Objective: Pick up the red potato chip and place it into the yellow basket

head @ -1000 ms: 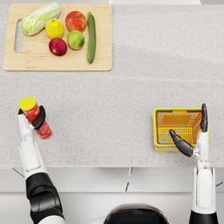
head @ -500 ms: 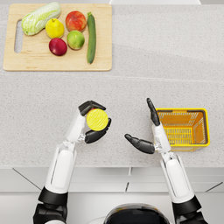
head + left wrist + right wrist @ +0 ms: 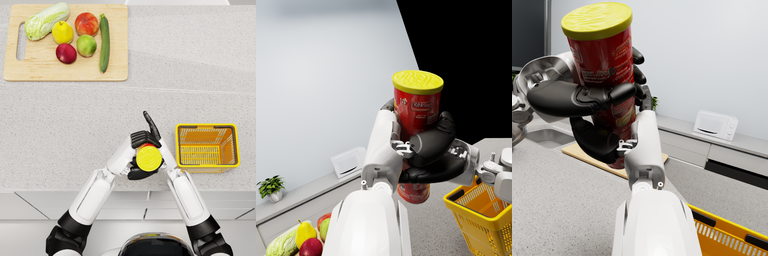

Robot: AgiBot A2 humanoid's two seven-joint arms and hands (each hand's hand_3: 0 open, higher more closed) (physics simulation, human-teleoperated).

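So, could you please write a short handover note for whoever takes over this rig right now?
Left hand: grips the red chip can, upright, yellow lid on top, lifted clear of the counter.
Right hand: beside the can; contact unclear.
Yellow basket: on the counter just right of the hands, nothing inside.
Done: can picked up.
Left: carry it over the basket and release it inside.

In the head view only the yellow lid of the red chip can (image 3: 149, 158) shows. The left hand (image 3: 140, 160) hides part of the right hand (image 3: 152, 131). The yellow basket (image 3: 732, 230) is cut off in both wrist views.
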